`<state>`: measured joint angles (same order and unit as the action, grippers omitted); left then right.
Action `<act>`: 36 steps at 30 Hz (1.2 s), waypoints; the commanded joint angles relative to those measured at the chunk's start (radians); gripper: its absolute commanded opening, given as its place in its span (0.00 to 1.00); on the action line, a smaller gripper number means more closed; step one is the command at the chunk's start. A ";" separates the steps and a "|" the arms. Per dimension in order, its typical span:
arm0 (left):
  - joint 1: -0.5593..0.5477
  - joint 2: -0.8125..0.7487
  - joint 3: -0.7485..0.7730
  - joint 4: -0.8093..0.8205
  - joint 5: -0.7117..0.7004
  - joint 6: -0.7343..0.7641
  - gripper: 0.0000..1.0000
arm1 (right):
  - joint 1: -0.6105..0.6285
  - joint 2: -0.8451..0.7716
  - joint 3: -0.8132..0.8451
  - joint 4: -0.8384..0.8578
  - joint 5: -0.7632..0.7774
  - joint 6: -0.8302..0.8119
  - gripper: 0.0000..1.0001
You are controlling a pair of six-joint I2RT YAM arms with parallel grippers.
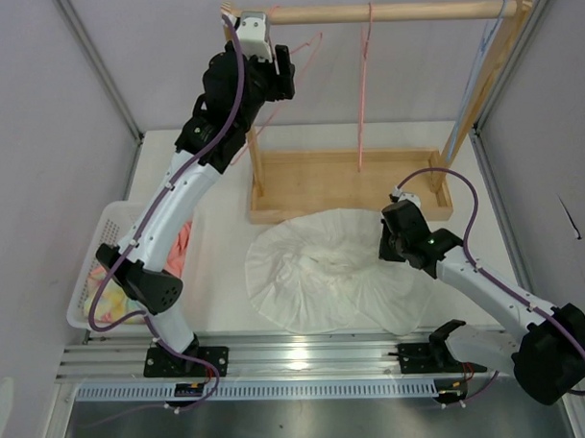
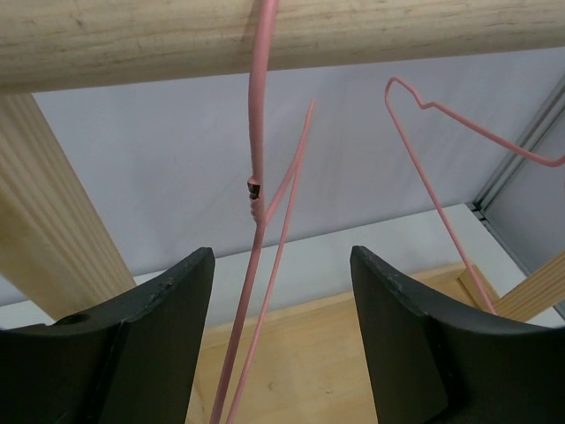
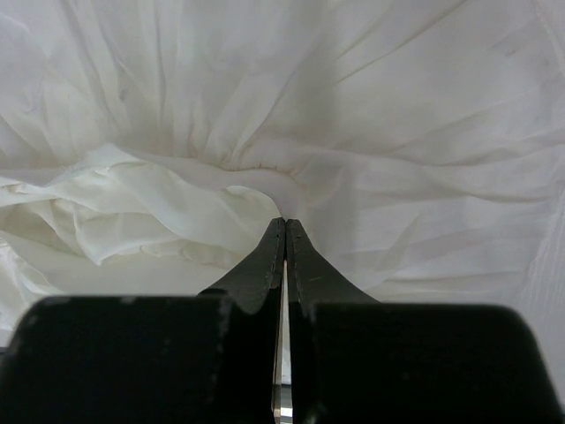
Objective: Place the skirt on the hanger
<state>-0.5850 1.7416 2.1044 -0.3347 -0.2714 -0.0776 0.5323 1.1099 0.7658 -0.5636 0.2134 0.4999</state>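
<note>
The white skirt point(image 1: 323, 271) lies spread flat and round on the table in front of the wooden rack. My right gripper point(image 1: 390, 241) is low over its right part, shut on a bunched fold of the skirt point(image 3: 353, 106) that gathers at the tips. The pale salmon-pink hanger point(image 1: 308, 47) hangs by its hook from the left end of the rod point(image 1: 391, 12). My left gripper point(image 1: 287, 67) is raised to it. In the left wrist view the left gripper point(image 2: 282, 256) stands open, with the hanger's neck wires point(image 2: 256, 221) between the fingers, nearer the left one and touching neither.
A deeper pink hanger point(image 1: 364, 92) hangs mid-rod, and in the left wrist view this hanger point(image 2: 433, 194) is to the right. A light blue hanger point(image 1: 488, 39) hangs at the right end. The rack's wooden base tray point(image 1: 311, 185) lies behind the skirt. A white basket point(image 1: 106, 235) of pink and yellow clothes sits left.
</note>
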 commanded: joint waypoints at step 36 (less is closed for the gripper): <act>0.054 0.053 0.167 0.131 0.176 0.053 0.00 | -0.023 0.004 0.010 0.016 -0.014 -0.041 0.00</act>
<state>-0.5468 1.8301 2.2276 -0.2493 -0.1486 -0.0429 0.5129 1.1099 0.7658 -0.5636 0.1967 0.4725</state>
